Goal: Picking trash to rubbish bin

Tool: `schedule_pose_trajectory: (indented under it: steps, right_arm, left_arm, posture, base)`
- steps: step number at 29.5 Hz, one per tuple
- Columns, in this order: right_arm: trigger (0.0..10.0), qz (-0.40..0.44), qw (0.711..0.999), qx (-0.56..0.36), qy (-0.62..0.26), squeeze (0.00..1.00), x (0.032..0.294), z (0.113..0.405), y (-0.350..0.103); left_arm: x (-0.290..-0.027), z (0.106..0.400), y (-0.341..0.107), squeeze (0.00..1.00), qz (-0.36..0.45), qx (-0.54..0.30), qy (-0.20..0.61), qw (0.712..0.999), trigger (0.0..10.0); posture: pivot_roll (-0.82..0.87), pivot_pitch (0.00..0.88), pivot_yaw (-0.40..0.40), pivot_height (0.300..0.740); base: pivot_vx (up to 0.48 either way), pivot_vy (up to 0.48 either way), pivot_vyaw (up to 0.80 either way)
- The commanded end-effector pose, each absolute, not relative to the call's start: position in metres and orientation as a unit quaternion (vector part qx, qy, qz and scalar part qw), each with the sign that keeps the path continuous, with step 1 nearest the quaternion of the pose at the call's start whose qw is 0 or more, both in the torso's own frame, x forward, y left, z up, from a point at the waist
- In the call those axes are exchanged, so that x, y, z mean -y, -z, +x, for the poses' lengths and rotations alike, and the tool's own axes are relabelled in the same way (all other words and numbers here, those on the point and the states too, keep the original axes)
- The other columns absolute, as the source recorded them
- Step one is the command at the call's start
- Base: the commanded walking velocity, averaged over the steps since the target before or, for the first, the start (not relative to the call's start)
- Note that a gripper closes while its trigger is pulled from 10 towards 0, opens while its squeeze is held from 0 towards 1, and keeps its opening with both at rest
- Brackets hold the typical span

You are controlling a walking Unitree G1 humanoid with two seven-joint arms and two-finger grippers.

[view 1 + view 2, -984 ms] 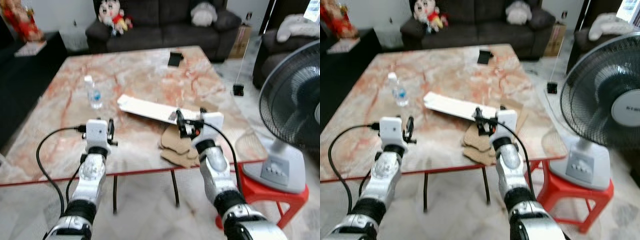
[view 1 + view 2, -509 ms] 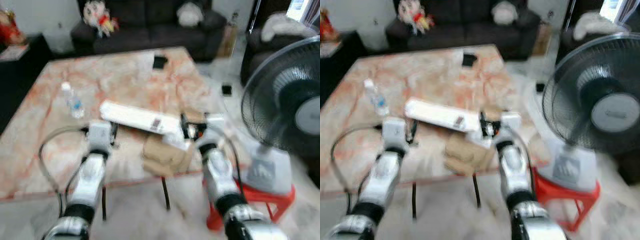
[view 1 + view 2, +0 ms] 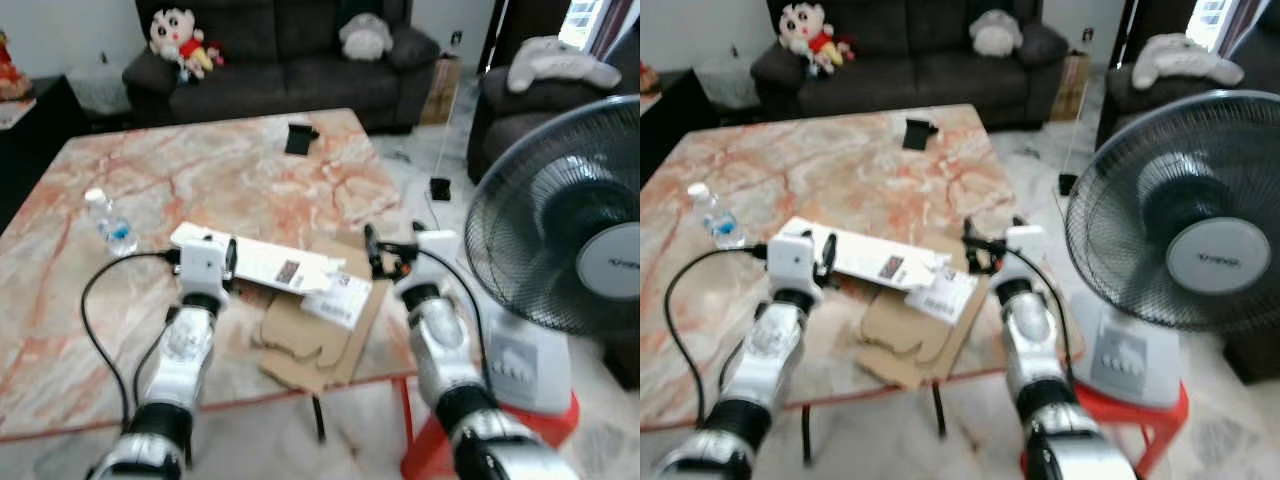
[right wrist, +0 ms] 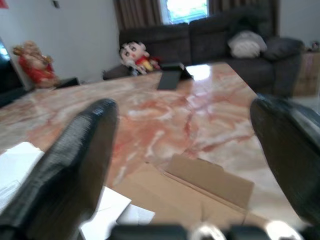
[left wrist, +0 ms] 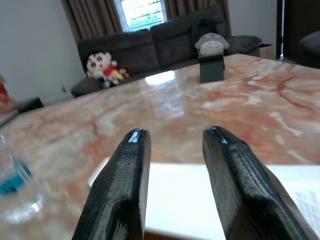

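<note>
A big marble table [image 3: 200, 160] with orange veins takes up the middle of the room. Near its front right corner lies the trash: a flattened brown cardboard [image 3: 315, 335] that runs out to the table's front edge, and across its far end a long white box [image 3: 262, 262] carrying a small printed label, the print too small to read. A white paper [image 3: 338, 298] with more unreadable print sits on the cardboard just beside the box.

The left gripper [image 3: 230, 258] hangs over the left end of the white box, its two fingers [image 5: 127, 170] a small way apart with nothing between them. The right gripper [image 3: 372, 250] is over the cardboard's right edge, its fingers [image 4: 80, 150] spread wide and empty.

Toward the left edge stands a small water bottle [image 3: 110, 225] with a blue label, well apart from the box. A dark little object [image 3: 298, 138] stands near the far edge. Off the right side, a standing fan [image 3: 1180, 250] rests on a red stool [image 3: 1140, 405]; its hub bears lettering I can't make out. Beyond the table a dark sofa [image 3: 280, 60] holds a cartoon doll [image 3: 175, 38] and a grey plush [image 3: 362, 36].
</note>
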State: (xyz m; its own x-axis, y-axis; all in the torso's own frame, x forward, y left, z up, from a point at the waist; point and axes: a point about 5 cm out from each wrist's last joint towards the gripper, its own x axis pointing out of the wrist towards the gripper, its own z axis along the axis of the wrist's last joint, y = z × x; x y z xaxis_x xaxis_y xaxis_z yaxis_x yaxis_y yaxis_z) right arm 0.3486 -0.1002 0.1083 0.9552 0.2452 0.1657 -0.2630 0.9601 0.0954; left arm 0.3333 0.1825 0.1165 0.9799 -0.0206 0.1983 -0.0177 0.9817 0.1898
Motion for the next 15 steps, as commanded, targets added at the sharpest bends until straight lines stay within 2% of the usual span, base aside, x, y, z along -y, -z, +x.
schedule_pose_trajectory:
  steps: [1, 2, 3, 8, 9, 15]
  right_arm:
    - [10.0, 0.054, 0.989, 0.079, -0.116, 0.0, 0.11, 0.351, -0.11]
    - [10.0, 0.054, 0.989, 0.079, -0.116, 0.0, 0.11, 0.351, -0.11]
    - [10.0, 0.054, 0.989, 0.078, -0.117, 0.0, 0.11, 0.35, -0.11]
    - [10.0, 0.054, 0.989, 0.077, -0.117, 0.0, 0.109, 0.35, -0.109]
    - [10.0, 0.055, 0.989, 0.077, -0.117, 0.0, 0.109, 0.35, -0.109]
    - [10.0, 0.056, 0.988, 0.074, -0.12, 0.0, 0.107, 0.348, -0.107]
  left_arm:
    - [-0.171, 0.331, -0.119, 0.0, 0.116, 0.111, 0.039, 0.986, 10.0]
    - [-0.171, 0.331, -0.119, 0.0, 0.116, 0.111, 0.039, 0.986, 10.0]
    - [-0.17, 0.328, -0.117, 0.86, 0.144, 0.107, 0.062, 0.982, 10.0]
    - [-0.169, 0.326, -0.116, 0.86, 0.159, 0.106, 0.078, 0.978, 10.0]
    - [-0.171, 0.325, -0.118, 1.0, 0.174, 0.106, 0.093, 0.975, 10.0]
    - [-0.174, 0.324, -0.137, 1.0, 0.228, 0.116, 0.156, 0.954, 10.0]
  posture:
    - [0.06, 0.0, 0.066, 0.74]
    - [0.06, 0.0, 0.066, 0.74]
    - [0.06, 0.0, 0.065, 0.74]
    - [0.06, 0.0, 0.065, 0.74]
    - [0.06, 0.0, 0.067, 0.74]
    - [0.07, 0.0, 0.066, 0.74]
  base:
    - [0.0, 0.0, 0.0]
    - [0.0, 0.0, 0.0]
    - [0.0, 0.0, 0.0]
    - [0.0, 0.0, 0.0]
    - [0.0, 0.0, 0.0]
    - [0.0, 0.0, 0.0]
